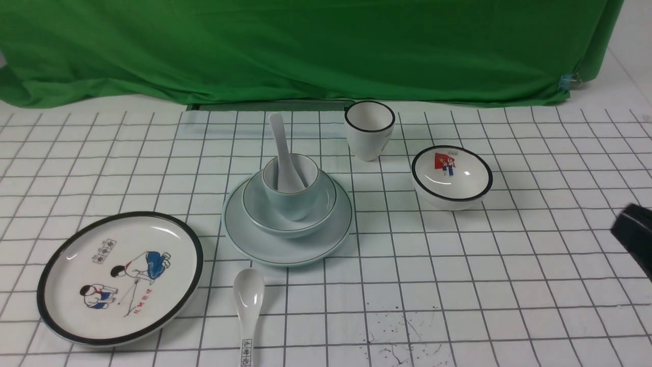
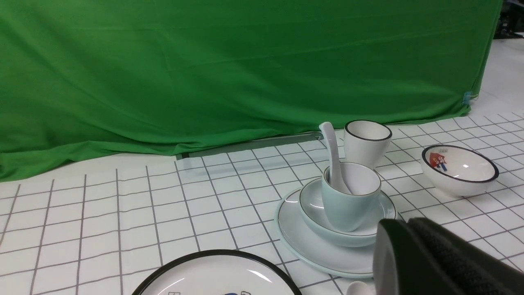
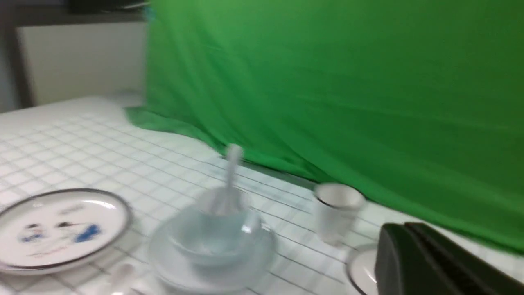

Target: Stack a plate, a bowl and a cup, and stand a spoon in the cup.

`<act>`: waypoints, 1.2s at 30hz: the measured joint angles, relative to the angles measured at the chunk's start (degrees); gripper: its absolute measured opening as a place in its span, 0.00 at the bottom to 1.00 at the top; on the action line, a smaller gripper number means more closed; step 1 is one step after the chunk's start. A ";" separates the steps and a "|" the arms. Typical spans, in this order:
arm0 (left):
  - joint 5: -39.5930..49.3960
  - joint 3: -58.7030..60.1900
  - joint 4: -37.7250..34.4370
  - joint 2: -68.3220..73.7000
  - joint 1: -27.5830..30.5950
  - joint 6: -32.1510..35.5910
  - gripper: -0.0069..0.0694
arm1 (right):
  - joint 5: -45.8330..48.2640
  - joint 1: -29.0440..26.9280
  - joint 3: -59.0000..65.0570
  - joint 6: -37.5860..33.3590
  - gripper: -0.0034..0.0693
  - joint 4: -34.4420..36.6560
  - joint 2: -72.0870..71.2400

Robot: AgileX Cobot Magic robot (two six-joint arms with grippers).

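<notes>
The plate (image 1: 239,239) carries the bowl (image 1: 254,206), cup (image 1: 290,201) and upright spoon (image 1: 281,148), mid-desk (image 1: 458,285) on white gridded cloth before a green curtain (image 1: 305,46). Right pincer (image 1: 634,232) at the edge, left pincer (image 2: 425,262): both closed

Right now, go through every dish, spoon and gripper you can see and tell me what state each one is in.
plain pale blue-green plate: flat on table, carries the stack
pale grey-blue bowl: upright in plate
small blue-green cup: upright in bowl
plain white ceramic spoon: standing in cup, handle up
cartoon plate: flat, empty
printed-handle spoon: lying on table
black-rimmed white cup: upright, empty
red-picture bowl: upright, empty
left gripper: holding nothing
right gripper: holding nothing
</notes>
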 joint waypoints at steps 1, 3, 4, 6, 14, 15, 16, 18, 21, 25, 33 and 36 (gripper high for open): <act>0.00 0.00 0.00 0.00 0.00 0.00 0.05 | -0.05 -2.34 2.27 0.26 0.06 0.08 -1.98; 0.00 0.03 0.00 0.00 0.00 0.00 0.05 | 0.08 -7.92 5.54 0.69 0.06 0.08 -6.43; 0.00 0.07 0.00 0.00 0.00 0.00 0.05 | 0.46 -11.81 7.68 0.96 0.06 0.08 -8.76; 0.00 0.23 0.00 0.00 0.00 0.00 0.05 | 1.92 -18.10 10.86 1.32 0.06 -0.22 -12.85; 0.00 0.28 0.00 0.00 0.00 0.00 0.05 | 9.21 -30.10 16.63 10.35 0.06 -7.16 -21.88; 0.00 0.28 0.00 0.00 0.00 0.00 0.05 | 11.37 -30.30 16.67 10.47 0.06 -7.57 -22.51; 0.00 0.28 0.00 0.00 0.00 0.00 0.05 | 12.54 -30.36 16.67 10.52 0.06 -7.68 -22.60; 0.00 0.28 0.00 0.00 0.00 0.00 0.05 | 15.53 -30.49 16.67 10.52 0.06 -7.93 -22.83; 0.00 0.28 0.00 0.00 0.00 0.00 0.05 | 18.42 -30.53 16.69 9.66 0.06 -8.05 -22.83; 0.00 0.28 0.00 0.00 0.00 0.00 0.05 | 19.06 -30.55 16.69 8.62 0.06 -8.11 -22.83; 0.00 0.33 0.00 0.00 0.00 0.00 0.05 | 19.25 -30.55 16.69 8.60 0.06 -8.11 -22.84; 0.00 0.33 0.00 0.00 0.00 0.00 0.05 | 19.25 -30.55 16.69 8.60 0.06 -8.11 -22.84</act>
